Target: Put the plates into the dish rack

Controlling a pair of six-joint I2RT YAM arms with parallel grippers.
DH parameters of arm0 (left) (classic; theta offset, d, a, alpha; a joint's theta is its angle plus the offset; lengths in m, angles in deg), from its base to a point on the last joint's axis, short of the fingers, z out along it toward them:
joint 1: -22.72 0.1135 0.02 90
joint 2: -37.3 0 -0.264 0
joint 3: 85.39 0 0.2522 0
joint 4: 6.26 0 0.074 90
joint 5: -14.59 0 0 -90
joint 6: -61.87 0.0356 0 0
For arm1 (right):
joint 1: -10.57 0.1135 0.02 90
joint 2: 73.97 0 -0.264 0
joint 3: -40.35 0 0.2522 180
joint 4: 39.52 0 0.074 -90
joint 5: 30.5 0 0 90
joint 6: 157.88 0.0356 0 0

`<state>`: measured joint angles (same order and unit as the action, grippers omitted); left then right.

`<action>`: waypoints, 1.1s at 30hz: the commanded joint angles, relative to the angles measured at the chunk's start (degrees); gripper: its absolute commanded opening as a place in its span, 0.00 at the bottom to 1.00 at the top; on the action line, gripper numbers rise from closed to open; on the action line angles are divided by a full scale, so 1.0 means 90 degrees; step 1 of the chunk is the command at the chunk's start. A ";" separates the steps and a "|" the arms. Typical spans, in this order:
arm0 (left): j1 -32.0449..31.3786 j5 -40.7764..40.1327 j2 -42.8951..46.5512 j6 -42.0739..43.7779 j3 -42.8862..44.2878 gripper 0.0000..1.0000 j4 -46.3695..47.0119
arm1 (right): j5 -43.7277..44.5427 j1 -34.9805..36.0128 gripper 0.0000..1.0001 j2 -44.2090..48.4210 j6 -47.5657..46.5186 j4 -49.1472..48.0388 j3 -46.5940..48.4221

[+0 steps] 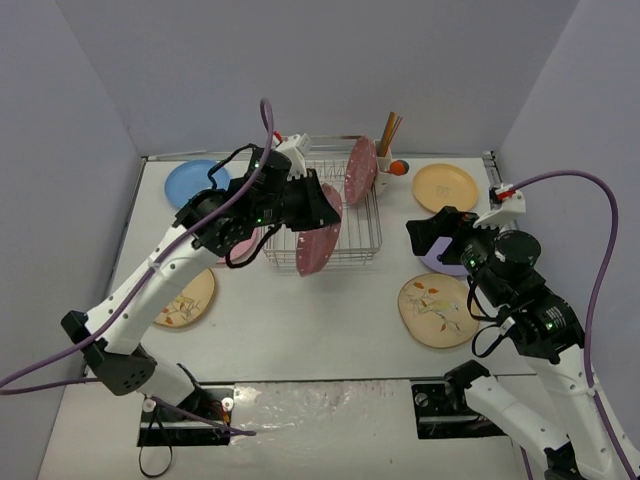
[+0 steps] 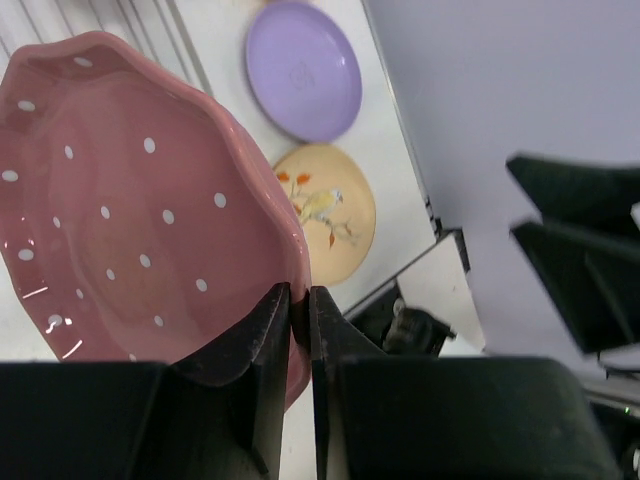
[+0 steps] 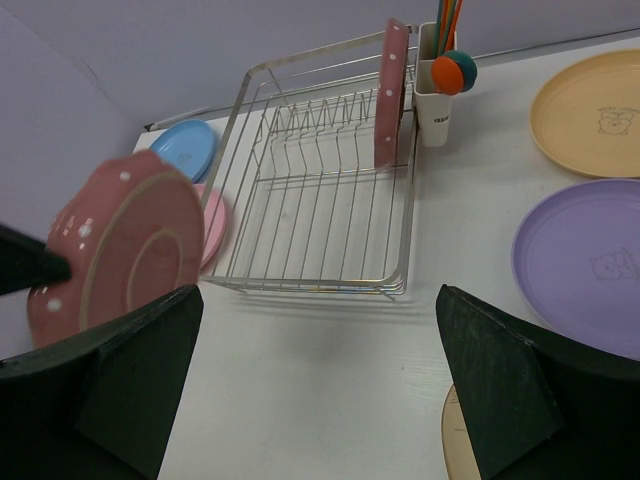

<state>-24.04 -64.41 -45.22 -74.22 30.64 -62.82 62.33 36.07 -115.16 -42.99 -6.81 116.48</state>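
Note:
My left gripper is shut on the rim of a scalloped dark-pink plate with white dots, held on edge above the front of the silver wire dish rack. In the left wrist view the jaws pinch that plate. A second dotted dark-pink plate stands in the rack's back right slot. My right gripper is open and empty over the lavender plate. In the right wrist view its fingers frame the rack and the held plate.
Flat on the table lie a blue plate, a pink plate left of the rack, an orange-yellow plate, and beige leaf-print plates. A white utensil cup holds utensils at the rack's back right corner.

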 commanded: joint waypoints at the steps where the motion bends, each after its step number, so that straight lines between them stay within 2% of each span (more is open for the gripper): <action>1: 0.0430 0.0618 -0.0686 0.0053 0.1276 0.00 0.1708 | 0.0100 -0.0036 1.00 0.0022 0.0139 -0.0318 0.0100; 6: 0.0813 0.0966 -0.1519 -0.0060 0.2095 0.00 0.2130 | 0.0047 -0.0030 1.00 0.0041 0.0165 -0.0318 0.0067; 12: 0.1454 0.1901 -0.2673 -0.0750 0.2575 0.00 0.3730 | -0.0020 -0.0030 1.00 -0.0010 0.0342 -0.0319 -0.0091; 21: 0.2049 0.2664 -0.4574 -0.1160 0.4851 0.00 0.3840 | 0.0000 -0.0030 1.00 -0.0111 0.0131 -0.0318 -0.0100; 33: 0.2481 0.3284 -0.5363 -0.1905 0.5093 0.00 0.5068 | 0.0042 -0.0030 1.00 -0.0248 -0.0002 -0.0313 -0.0235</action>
<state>-1.76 -39.77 -97.88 -87.36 69.47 -34.36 62.04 36.07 -115.54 -41.78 -6.44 114.51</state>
